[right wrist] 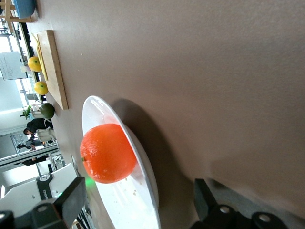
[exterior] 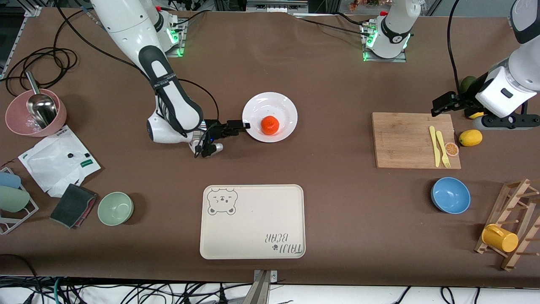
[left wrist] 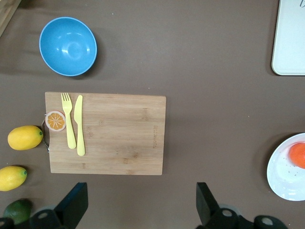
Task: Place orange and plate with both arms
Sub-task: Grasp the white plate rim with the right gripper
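Observation:
The orange (exterior: 270,125) rests in the white plate (exterior: 257,105) at mid-table. My right gripper (exterior: 245,125) is low at the plate's rim on the side toward the right arm's end, turned sideways and open. In the right wrist view the plate's rim (right wrist: 143,164) runs between the spread fingers of the right gripper (right wrist: 140,195), with the orange (right wrist: 107,152) just past them. My left gripper (exterior: 442,105) hangs open and holds nothing, over the table beside the cutting board (exterior: 405,139). The left wrist view shows the left gripper (left wrist: 141,196) above bare table, and the plate (left wrist: 286,176) and orange (left wrist: 298,155) at its edge.
A cream tray (exterior: 252,221) lies nearer the front camera than the plate. The cutting board carries a yellow knife and fork (exterior: 438,145) and an orange slice (exterior: 452,148). A lemon (exterior: 470,137), blue bowl (exterior: 450,195), green bowl (exterior: 115,208), pink bowl (exterior: 36,118) and mug rack (exterior: 512,228) stand around.

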### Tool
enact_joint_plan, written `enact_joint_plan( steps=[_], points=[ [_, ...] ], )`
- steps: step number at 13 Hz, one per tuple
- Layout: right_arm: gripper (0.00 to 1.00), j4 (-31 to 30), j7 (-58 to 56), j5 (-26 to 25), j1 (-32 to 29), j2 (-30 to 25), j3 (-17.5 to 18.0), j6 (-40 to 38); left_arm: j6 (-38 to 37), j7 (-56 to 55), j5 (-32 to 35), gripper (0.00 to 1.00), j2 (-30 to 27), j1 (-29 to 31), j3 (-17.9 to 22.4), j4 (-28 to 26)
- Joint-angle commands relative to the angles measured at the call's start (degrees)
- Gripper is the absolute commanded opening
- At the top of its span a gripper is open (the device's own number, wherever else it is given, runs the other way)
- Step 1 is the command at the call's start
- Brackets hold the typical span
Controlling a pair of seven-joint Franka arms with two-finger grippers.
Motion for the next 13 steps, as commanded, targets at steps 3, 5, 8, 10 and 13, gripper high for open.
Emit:
enact_joint_plan(
  steps=[3, 5, 8, 10, 13],
  points=[
    [0.98, 1.11, -4.16, 4.33, 1.86, 1.82, -0.08, 1.70, -1.18, 0.65, 0.93, 1.00, 0.13, 0.31, -0.47, 0.96],
    [0.88, 1.11, -6.09, 5.31, 3.27, 2.43, -0.17, 3.89, -1.18, 0.56, 0.93, 1.00, 0.13, 0.31, -0.47, 0.96],
    [0.67, 1.11, -10.12, 7.68, 4.06, 3.13, -0.17, 4.61, -1.18, 0.65, 0.93, 1.00, 0.13, -0.04, -0.47, 0.96],
    [0.49, 1.20, -10.49, 7.68, 4.07, 3.14, -0.17, 4.34, -1.18, 0.56, 0.93, 1.00, 0.13, -0.04, -0.47, 0.96],
    [0.19, 1.11, -10.58, 7.68, 4.33, 3.14, -0.17, 4.60, -1.18, 0.56, 0.93, 1.00, 0.13, -0.04, -0.47, 0.96]
  ],
)
